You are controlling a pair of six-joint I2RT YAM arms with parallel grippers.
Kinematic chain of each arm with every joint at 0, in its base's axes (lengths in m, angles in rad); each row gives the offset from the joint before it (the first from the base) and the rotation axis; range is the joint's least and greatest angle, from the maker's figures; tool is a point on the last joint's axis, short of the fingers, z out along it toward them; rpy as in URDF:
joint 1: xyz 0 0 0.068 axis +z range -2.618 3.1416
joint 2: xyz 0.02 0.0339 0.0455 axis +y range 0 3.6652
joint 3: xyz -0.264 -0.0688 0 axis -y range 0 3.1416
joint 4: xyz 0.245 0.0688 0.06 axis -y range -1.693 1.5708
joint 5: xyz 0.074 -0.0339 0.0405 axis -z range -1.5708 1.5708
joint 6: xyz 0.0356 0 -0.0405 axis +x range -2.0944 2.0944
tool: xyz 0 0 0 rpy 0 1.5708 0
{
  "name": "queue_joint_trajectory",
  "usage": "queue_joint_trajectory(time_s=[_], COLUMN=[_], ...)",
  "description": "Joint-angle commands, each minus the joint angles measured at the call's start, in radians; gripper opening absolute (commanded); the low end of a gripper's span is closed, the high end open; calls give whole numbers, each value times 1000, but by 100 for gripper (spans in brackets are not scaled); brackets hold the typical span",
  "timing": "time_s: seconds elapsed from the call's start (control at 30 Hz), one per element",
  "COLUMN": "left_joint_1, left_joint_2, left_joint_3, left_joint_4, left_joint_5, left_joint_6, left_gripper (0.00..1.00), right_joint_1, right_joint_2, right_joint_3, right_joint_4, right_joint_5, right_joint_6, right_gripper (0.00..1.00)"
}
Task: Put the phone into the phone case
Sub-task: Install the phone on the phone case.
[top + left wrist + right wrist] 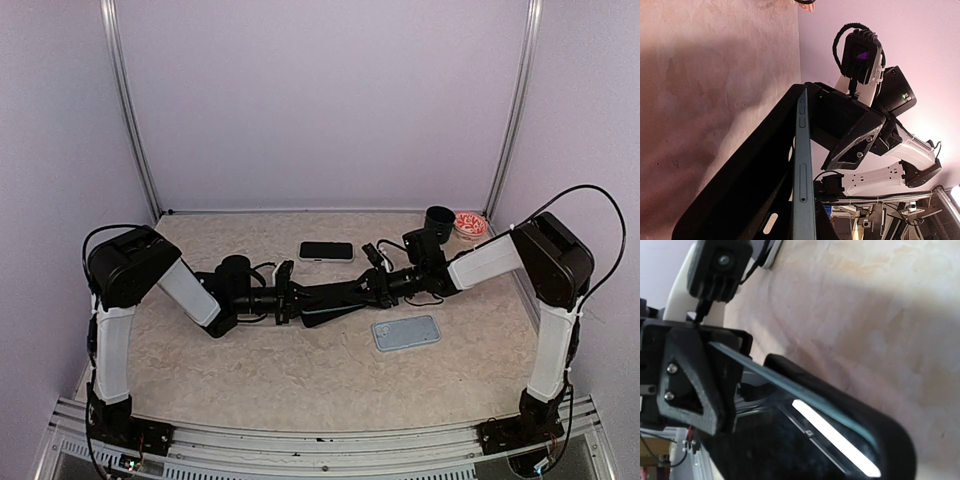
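Observation:
A dark phone (335,303) with a teal-grey rim hangs above the table's middle, held by the left gripper alone at one end. My left gripper (292,300) is shut on its left end and my right gripper (378,288) is still open, closing around its right end. The left wrist view shows the phone (802,165) edge-on between my fingers, with the right gripper (850,130) at its far end. The right wrist view shows its glossy screen (805,445) and the left gripper (695,380) at its far end. The light blue phone case (406,332) lies flat on the table, to the right of and nearer than the phone.
A second black phone-shaped slab (326,251) lies flat behind the grippers. A black cup (438,217) and a red-and-white bowl (469,224) stand at the back right corner. Lilac walls enclose the table on three sides.

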Motion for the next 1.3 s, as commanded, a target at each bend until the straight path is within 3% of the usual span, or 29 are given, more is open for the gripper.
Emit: queue_joint_trajectory(time_s=[0.0,0.5,0.77,1.1,1.27], left_joint_1=[-7,-2,6,14,17], left_joint_2=[-44,-46,-50,-67,-72], left_joint_3=[8,6,-9,-21,-23], left_joint_4=[30,-19,-29,-59,-66], left_joint_5=[11,2,0,-9,-9], left_joint_6=[14,37,41,60,63], left_gripper=[0,4,9,26,29], right_joint_1=[-2,-18,-22,-27,-29], right_joint_2=[23,31,40,35,40], right_joint_3=[-19,-72,-94,-113,-126], right_joint_4=[118,291,353,419,466], right_joint_5=[-100,-161,-172,-190,-201], right_joint_6=[57,167,210,257,294], right_gripper=[55,26,23,16,13])
